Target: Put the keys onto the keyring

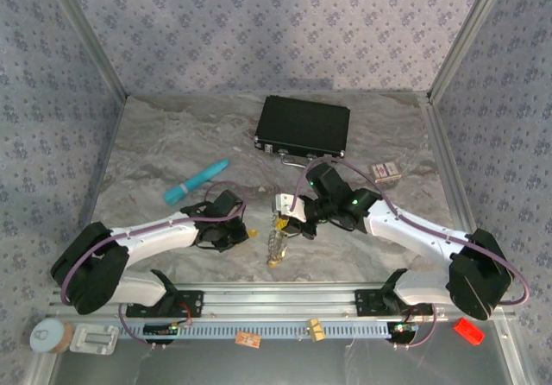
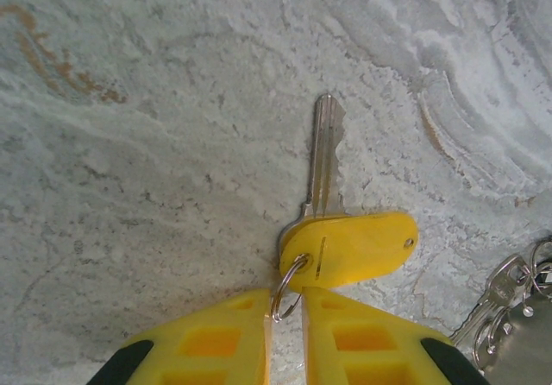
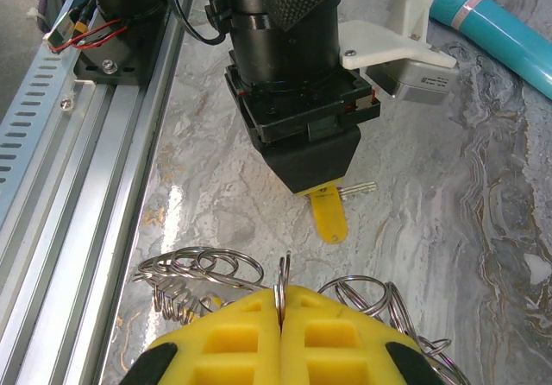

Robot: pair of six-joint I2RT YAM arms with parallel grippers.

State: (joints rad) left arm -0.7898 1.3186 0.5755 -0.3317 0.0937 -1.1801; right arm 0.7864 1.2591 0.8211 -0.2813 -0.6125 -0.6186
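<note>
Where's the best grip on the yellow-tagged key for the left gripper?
Take the small split ring at the head end, coming in along the blade's line from behind the head. The key and its yellow tag lie flat on the table, leaving little edge to pinch; the ring tilts up, and the left gripper is closing on it there.

Left arm (image 1: pixel 164 230) low, reaching inward, left jaws nearly closed, right arm (image 1: pixel 405 228) higher, reaching inward too, right jaws pressed together.

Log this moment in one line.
left gripper: closing on small ring of yellow key | right gripper: shut on keyring | key flat on table
</note>
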